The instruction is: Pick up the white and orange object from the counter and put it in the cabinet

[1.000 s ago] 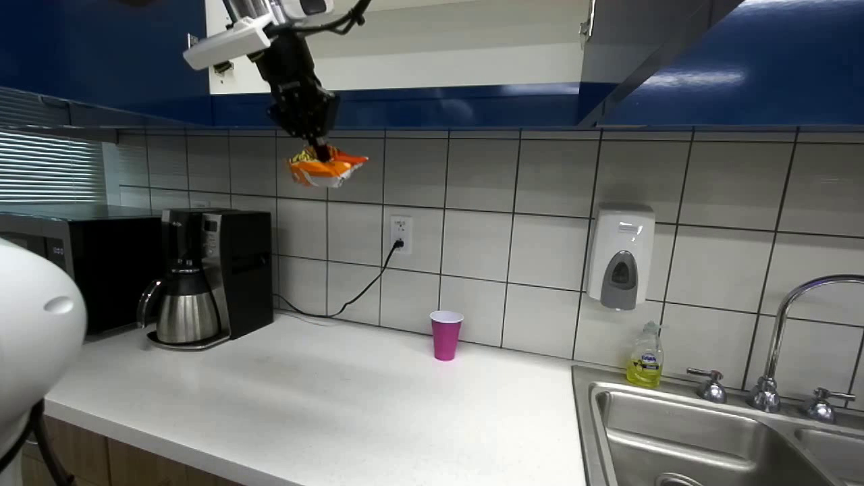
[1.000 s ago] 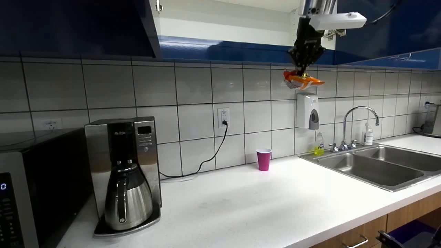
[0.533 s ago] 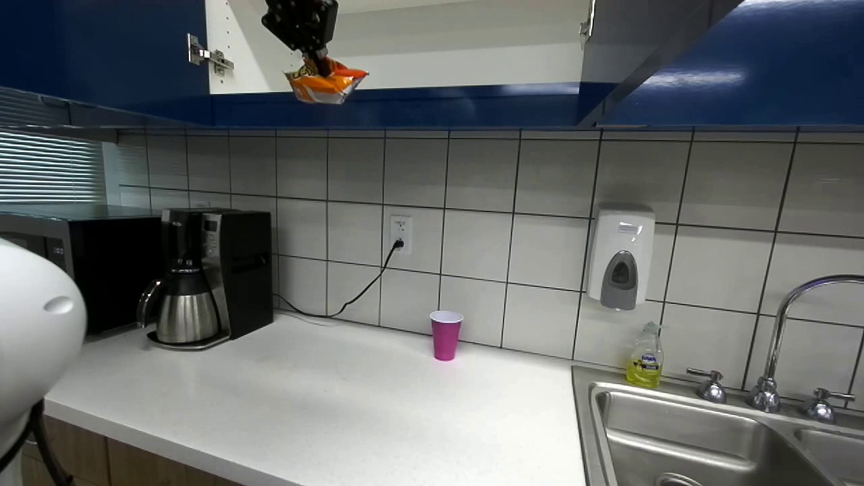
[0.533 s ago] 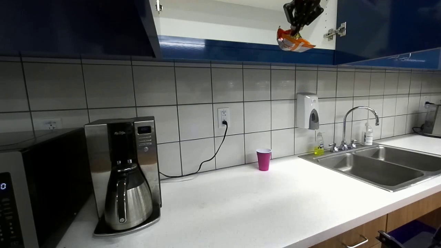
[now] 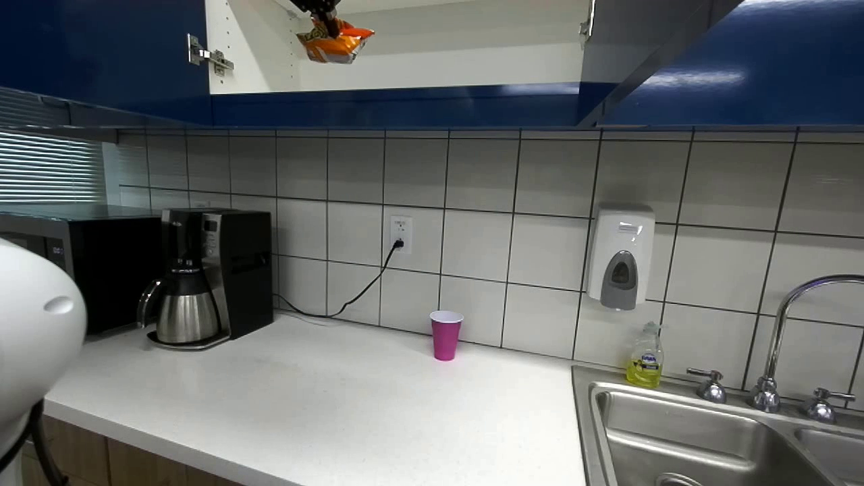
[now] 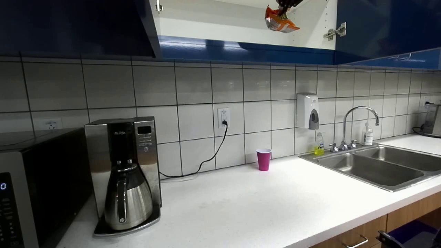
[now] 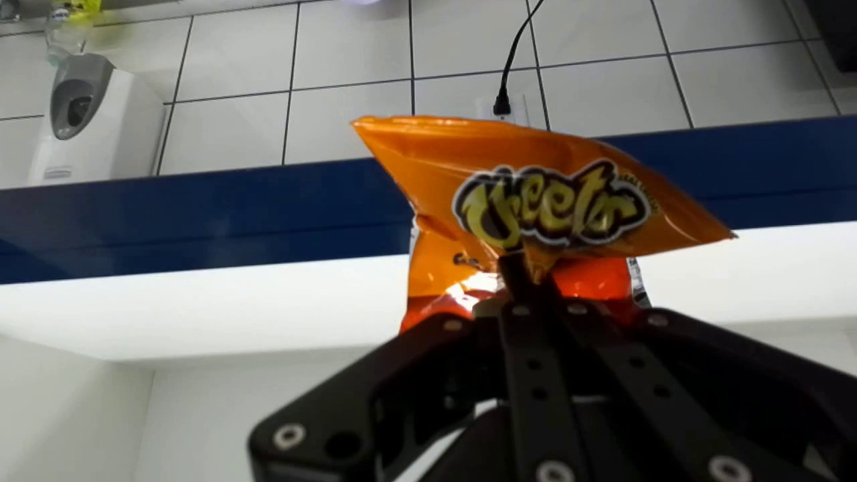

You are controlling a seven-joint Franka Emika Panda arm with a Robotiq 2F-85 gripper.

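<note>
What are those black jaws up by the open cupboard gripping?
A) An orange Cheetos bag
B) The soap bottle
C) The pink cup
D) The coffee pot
A: the wrist view shows the jaws pinching the orange Cheetos bag, while the pink cup stands on the counter.

The snack bag (image 7: 535, 201) — orange, with red and silvery-white parts and yellow "Cheetos" lettering — is pinched near its middle, held well above the counter (image 5: 337, 405), and seen against the pale interior of the open cabinet (image 5: 459, 40) in both exterior views.
</note>
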